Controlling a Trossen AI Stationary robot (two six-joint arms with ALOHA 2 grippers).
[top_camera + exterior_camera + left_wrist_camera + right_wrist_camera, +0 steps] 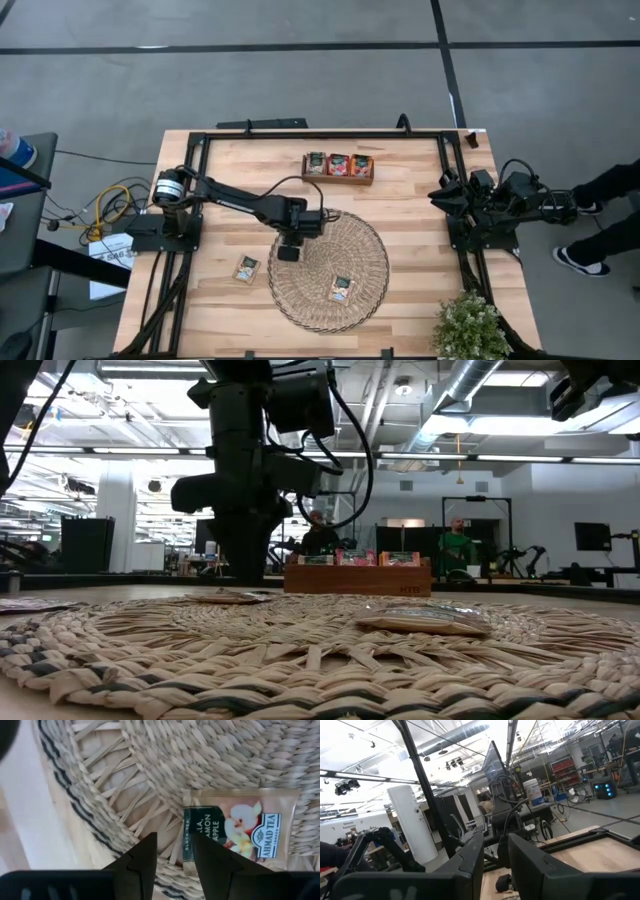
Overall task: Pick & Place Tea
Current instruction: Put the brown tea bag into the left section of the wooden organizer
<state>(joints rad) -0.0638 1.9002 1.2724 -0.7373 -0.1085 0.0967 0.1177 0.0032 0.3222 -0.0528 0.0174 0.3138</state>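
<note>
I see six tea sachets. One pale sachet (pixel 341 289) lies flat on the round woven mat (pixel 370 250), toward the mat's near right part; in the left wrist view another one, on the mat under my left gripper, shows a dark green band and an apple picture. A third sachet (pixel 246 268) lies on the bare worktop (pixel 240 165) just off the mat's left edge. Three more stand in a row in the wooden tray (pixel 338 180) near the worktop's far edge. My left gripper (pixel 289 250) hangs over the mat's left rim, between the other two loose sachets, its fingers (pixel 142 865) parted by a narrow gap and holding nothing; the mat's weave shows between them. My right gripper (pixel 495 862) is folded back at the worktop's right edge, well apart from all the tea, its fingers also slightly apart and empty. A small green plant (pixel 470 325) sits at the near right corner.
</note>
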